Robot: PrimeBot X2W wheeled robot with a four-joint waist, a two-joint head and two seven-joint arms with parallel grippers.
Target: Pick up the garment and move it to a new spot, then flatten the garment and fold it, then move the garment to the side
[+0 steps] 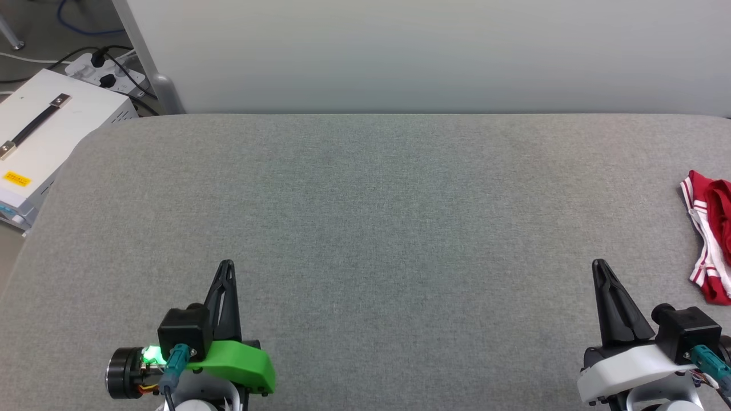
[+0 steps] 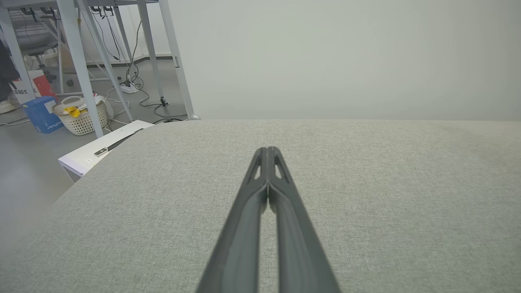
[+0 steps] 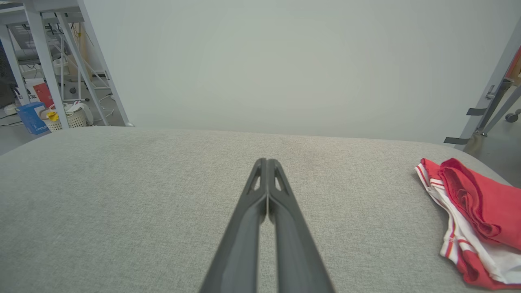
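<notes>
Both my grippers closed, empty; shirt bunched at table edge.
Risk: right gripper snags one layer, rest slides off.

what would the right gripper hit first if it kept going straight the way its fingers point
Nothing close: the shut right gripper points across the grey fabric surface toward the pale wall, probably met first, though depth is unclear. The red garment lies off to its right.
</notes>
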